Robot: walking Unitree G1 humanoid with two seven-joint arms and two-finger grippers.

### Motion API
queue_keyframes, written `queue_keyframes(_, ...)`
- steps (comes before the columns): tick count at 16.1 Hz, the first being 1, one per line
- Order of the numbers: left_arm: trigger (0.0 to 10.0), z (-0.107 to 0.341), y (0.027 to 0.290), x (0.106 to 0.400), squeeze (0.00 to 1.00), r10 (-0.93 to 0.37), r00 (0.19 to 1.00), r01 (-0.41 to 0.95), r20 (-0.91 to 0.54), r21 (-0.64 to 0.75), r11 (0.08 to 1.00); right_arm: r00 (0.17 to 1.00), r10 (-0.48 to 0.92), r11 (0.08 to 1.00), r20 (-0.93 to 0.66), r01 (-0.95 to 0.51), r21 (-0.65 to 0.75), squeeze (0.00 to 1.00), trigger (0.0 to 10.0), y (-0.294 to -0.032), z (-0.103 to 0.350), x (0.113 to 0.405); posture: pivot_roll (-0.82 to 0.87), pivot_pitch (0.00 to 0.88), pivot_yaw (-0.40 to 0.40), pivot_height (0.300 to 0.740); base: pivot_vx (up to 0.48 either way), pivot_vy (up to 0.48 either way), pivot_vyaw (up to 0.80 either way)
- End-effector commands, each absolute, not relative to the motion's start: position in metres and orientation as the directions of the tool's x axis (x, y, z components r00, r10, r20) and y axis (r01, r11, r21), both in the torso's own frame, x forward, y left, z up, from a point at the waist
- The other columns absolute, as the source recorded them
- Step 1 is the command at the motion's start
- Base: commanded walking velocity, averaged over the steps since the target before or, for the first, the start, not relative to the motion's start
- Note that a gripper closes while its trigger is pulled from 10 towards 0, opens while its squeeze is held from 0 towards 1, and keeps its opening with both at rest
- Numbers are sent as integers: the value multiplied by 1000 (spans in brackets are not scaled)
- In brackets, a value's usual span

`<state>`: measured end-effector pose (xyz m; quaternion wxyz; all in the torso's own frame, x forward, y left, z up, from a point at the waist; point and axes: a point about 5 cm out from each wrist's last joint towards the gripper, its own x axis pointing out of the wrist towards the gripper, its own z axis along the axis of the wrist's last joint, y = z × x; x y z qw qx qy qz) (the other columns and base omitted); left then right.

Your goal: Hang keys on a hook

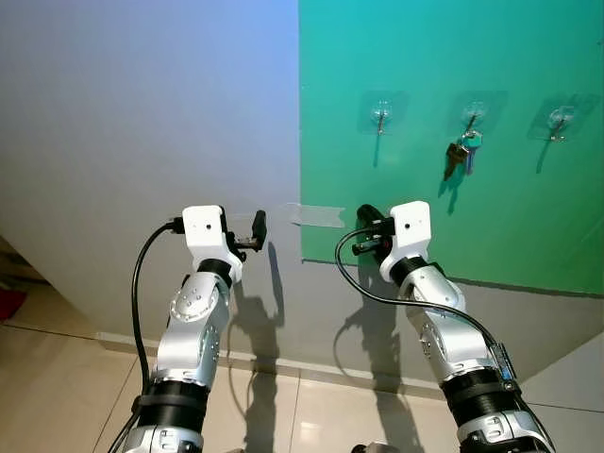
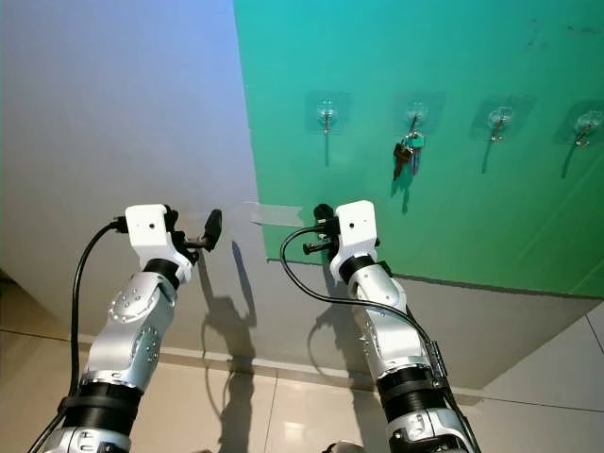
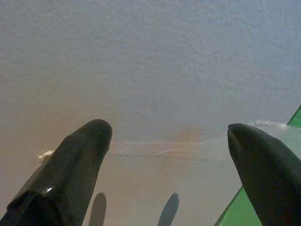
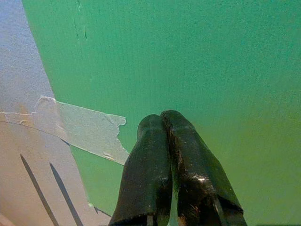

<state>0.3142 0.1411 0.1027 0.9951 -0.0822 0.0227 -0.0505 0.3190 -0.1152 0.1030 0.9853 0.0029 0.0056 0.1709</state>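
Note:
A bunch of keys (image 1: 461,153) with a blue-green tag hangs from the second clear hook (image 1: 474,115) on the green board (image 1: 425,57) on the wall. The first hook (image 1: 380,114) and another hook (image 1: 561,120) are bare. My right gripper (image 4: 161,117) is shut with nothing between its fingers. It points at the board's lower left corner, well below and left of the keys. My left gripper (image 3: 169,132) is open and empty, facing the grey wall left of the board.
Clear tape (image 1: 316,215) holds the board's left edge to the grey wall (image 1: 142,113). A further bare hook (image 2: 587,123) sits at the far right. Beige floor tiles (image 1: 57,377) lie below, past a white skirting board.

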Motion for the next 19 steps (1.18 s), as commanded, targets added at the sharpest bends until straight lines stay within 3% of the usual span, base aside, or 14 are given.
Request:
queue_keyframes(1, 10000, 106, 143, 317, 0, -99, 995, 93, -27, -166, 982, 950, 311, 950, -2, -311, 5, 0, 10000, -119, 107, 321, -66, 0, 54, 740, 0, 0, 0)
queue_keyframes(10, 10000, 108, 141, 318, 0, -93, 996, 89, -13, -175, 981, 954, 301, 954, -9, -301, 10, 0, 10000, -122, 106, 322, -69, 0, 50, 740, -119, 0, 0)
queue_keyframes(14, 10000, 103, 126, 311, 0, -166, 986, 159, -18, -188, 969, 954, 300, 954, -10, -300, 12, 0, 10000, -123, 104, 320, -71, 0, 57, 740, 0, 0, 0)
queue_keyframes(19, 10000, 108, 127, 312, 0, -184, 983, 181, 3, -198, 963, 955, 295, 955, -12, -295, -2, 0, 10000, -127, 104, 321, -71, 0, 58, 740, 0, 0, 0)
